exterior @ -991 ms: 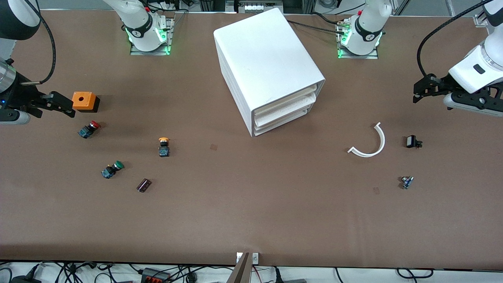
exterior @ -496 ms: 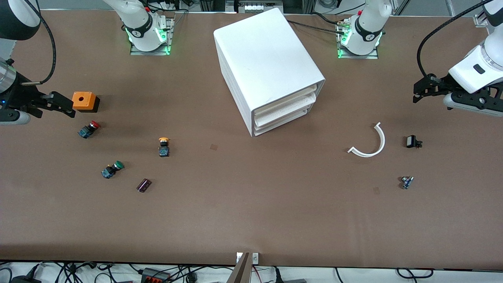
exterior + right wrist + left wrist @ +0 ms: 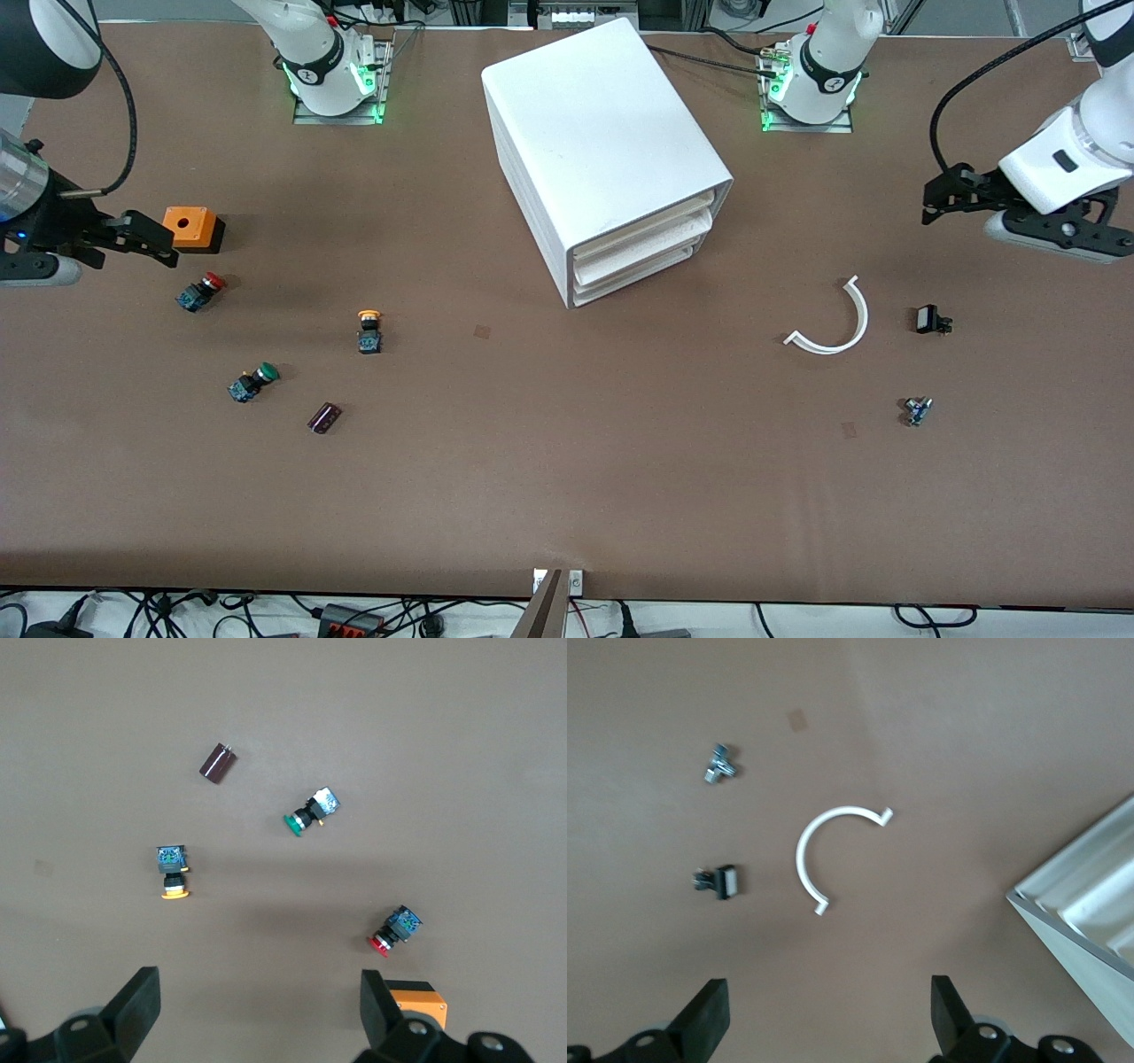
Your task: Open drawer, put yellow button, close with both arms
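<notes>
Jaws of both black two-finger grippers stand wide and hold nothing. Left gripper (image 3: 930, 197) hangs over bare brown tabletop (image 3: 567, 478) at the left arm's end, above a white curved plastic strip (image 3: 833, 855) and a small black-and-white component (image 3: 722, 881). Right gripper (image 3: 155, 239) hangs at the right arm's end, just beside an orange box with a round hole (image 3: 190, 228). Small push-button with a yellow-orange cap on a black-and-blue body (image 3: 368, 330) lies on the tabletop between the red-capped push-button (image 3: 200, 291) and the large boxy white cabinet (image 3: 602, 151), nearer to the front camera than the cabinet. Uppermost white tray drawer (image 3: 647, 219) sits pushed in. Green-capped push-button (image 3: 310, 812) and a dark brown cylinder (image 3: 217, 762) lie nearer the camera.
</notes>
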`<state>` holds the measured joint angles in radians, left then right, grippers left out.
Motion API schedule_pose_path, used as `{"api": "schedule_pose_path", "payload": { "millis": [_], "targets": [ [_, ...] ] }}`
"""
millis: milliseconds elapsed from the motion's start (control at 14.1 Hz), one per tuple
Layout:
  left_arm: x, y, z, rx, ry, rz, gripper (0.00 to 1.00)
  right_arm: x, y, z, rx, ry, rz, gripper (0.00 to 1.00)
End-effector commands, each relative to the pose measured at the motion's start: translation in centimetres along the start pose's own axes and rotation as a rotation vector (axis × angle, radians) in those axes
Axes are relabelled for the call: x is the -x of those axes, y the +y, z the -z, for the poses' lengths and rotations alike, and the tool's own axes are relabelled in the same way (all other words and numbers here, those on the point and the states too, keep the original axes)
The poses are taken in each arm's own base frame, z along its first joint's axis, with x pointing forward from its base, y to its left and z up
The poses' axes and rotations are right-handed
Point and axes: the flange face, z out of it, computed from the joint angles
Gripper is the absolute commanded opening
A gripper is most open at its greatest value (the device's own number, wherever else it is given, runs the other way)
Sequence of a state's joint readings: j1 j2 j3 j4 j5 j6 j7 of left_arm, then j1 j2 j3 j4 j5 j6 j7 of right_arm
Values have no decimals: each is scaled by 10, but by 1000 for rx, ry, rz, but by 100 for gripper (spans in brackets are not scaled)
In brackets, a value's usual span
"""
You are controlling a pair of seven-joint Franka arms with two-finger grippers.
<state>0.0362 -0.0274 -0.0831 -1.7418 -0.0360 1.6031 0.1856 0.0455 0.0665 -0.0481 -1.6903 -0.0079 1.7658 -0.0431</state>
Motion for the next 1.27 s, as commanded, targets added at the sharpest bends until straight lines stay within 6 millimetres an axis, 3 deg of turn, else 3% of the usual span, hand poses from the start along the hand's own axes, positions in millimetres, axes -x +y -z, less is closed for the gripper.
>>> {"api": "schedule_pose_path", "payload": {
  "millis": [0, 142, 354, 566, 708, 920, 1062, 1204],
  "targets": [
    [-6, 18, -20, 132, -111, -40, 100, -11, -21, -19, -18, -4, 26, 100],
    [-11, 37, -49, 307, -220, -52, 100, -20, -41, -41, -23, -20, 52, 100],
    [-35, 60, -93, 565, -281, -71, 100, -37, -73, -96, -19, -72, 94, 100],
    [-77, 70, -160, 859, -212, -154, 100, -42, -113, -158, -8, -154, 150, 100],
    [-92, 74, -205, 1005, -133, -200, 100, -46, -119, -190, -8, -176, 156, 100],
    [-79, 88, -262, 1187, -114, -195, 100, -47, -142, -226, 0, -197, 190, 100],
    [-66, 101, -280, 1223, -109, -250, 84, -47, -144, -254, 4, -226, 190, 100],
    [-49, 123, -297, 1262, -154, -266, 73, -44, -157, -292, 13, -260, 211, 100]
  ]
}}
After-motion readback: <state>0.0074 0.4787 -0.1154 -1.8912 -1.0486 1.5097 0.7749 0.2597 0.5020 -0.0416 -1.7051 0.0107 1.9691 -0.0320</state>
